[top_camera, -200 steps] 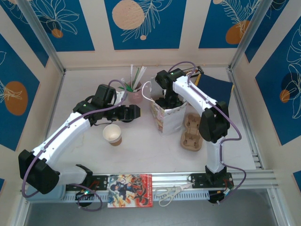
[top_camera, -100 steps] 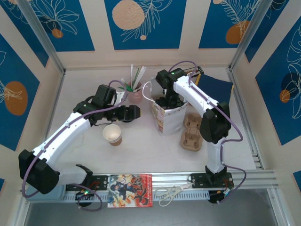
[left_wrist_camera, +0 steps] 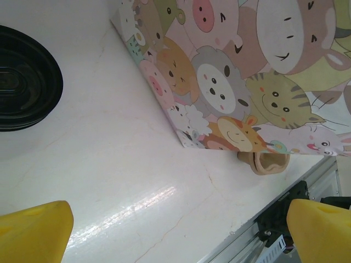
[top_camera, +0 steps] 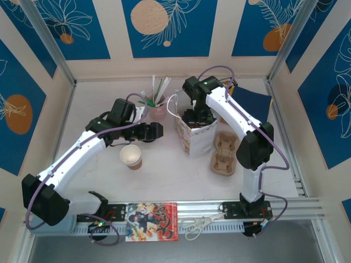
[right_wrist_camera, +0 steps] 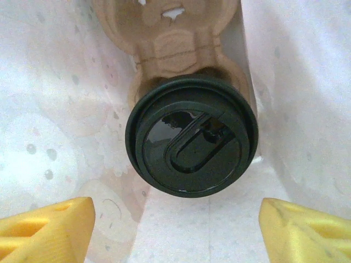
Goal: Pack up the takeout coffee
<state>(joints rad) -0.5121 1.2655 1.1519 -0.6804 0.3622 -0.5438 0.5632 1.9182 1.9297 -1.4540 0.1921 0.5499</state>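
Both spread wide and empty, right gripper hung over the bagged lidded cup; left gripper hung clear of the takeout coffee.

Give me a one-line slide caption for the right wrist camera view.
Open right end effector hovers above a black round plastic lid on a brown moulded-pulp cup carrier inside the white-lined bag.

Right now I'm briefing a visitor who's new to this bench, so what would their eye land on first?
First, the cartoon-animal paper bag mid-table, with the right gripper reaching down into it, open, above a black round lid that sits on a pulp carrier. Next, the open kraft paper cup standing alone left of the bag, and the pink cup of straws toward the back.
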